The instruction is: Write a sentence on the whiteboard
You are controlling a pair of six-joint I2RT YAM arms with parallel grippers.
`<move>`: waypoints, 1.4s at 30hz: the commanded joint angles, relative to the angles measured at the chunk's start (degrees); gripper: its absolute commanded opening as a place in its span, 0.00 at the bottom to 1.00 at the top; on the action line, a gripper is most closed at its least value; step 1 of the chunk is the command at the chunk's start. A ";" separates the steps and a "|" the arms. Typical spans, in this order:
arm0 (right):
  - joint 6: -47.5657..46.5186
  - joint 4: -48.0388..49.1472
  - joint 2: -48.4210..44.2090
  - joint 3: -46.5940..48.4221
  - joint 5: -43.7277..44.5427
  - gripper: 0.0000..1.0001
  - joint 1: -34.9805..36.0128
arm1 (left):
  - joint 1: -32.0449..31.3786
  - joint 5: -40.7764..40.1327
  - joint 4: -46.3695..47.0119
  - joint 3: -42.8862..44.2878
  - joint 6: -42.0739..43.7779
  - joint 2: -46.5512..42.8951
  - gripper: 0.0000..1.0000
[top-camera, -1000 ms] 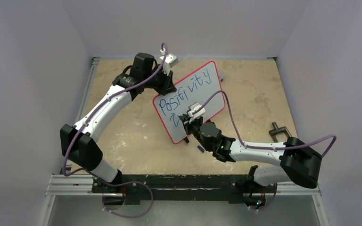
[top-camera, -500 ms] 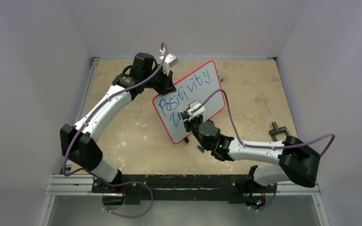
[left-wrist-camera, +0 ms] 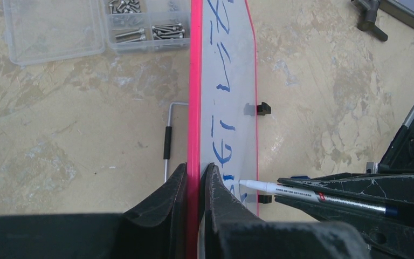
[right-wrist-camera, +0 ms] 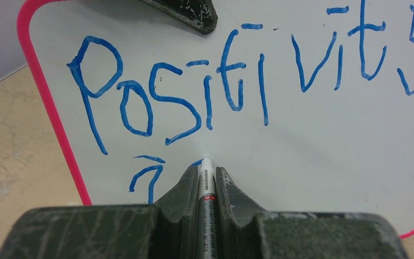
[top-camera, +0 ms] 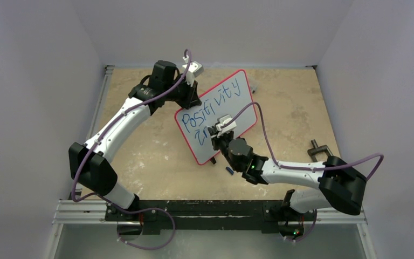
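The whiteboard point(top-camera: 223, 105), white with a thin red frame, stands tilted on the table and reads "Positivity" in blue, with more blue strokes on a second line point(right-wrist-camera: 145, 172). My left gripper point(top-camera: 193, 97) is shut on its upper left edge; the red frame point(left-wrist-camera: 195, 108) sits between the fingers in the left wrist view. My right gripper point(top-camera: 213, 133) is shut on a white marker point(right-wrist-camera: 205, 183), whose tip touches the board point(right-wrist-camera: 323, 140) on the second line. The marker also shows in the left wrist view point(left-wrist-camera: 302, 191).
A clear plastic box of screws point(left-wrist-camera: 91, 27) and a hex key point(left-wrist-camera: 167, 143) lie behind the board. A dark blue marker cap point(top-camera: 229, 170) lies on the table near my right arm. A black clamp point(top-camera: 319, 149) sits at the right edge.
My right gripper has moved slightly up and right along the board with the marker on the second line. The left arm and the board have not moved.
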 commanded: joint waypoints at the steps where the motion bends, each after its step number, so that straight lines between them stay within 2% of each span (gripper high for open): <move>1: 1.36 -0.99 0.22 -1.38 1.87 0.00 -1.18 | -0.98 -5.33 -7.05 -1.47 4.17 -0.02 0.00; 27: 6.06 -4.86 -4.04 -6.45 -0.47 0.00 -1.10 | -0.93 -5.34 -7.05 -1.38 4.26 0.20 0.00; 37: 5.46 -9.87 -12.44 -5.65 -0.83 0.00 -1.10 | -0.93 -5.10 -7.18 -1.21 4.25 0.03 0.00; 42: 1.42 -4.71 -17.00 -7.51 1.34 0.00 -1.25 | -0.93 -4.73 -7.27 -1.07 4.08 -0.06 0.00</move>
